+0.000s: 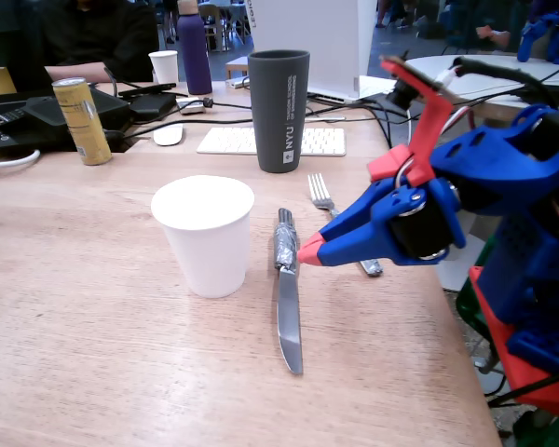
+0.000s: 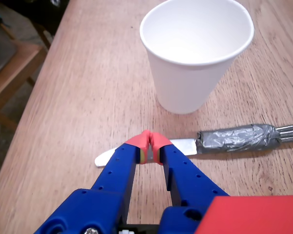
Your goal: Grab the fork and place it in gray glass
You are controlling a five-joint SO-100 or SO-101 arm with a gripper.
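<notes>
Fixed view shows the small silver metal fork (image 1: 328,207) lying flat on the wooden tabletop (image 1: 93,307), its handle hidden behind the blue, red-tipped end effector (image 1: 309,253), which hovers clenched and empty over the tape-handled knife (image 1: 287,298). Light, stiff and probably slippery at the tines, the fork is best taken by its handle. The tall dark gray tumbler (image 1: 279,110) stands behind.
</notes>
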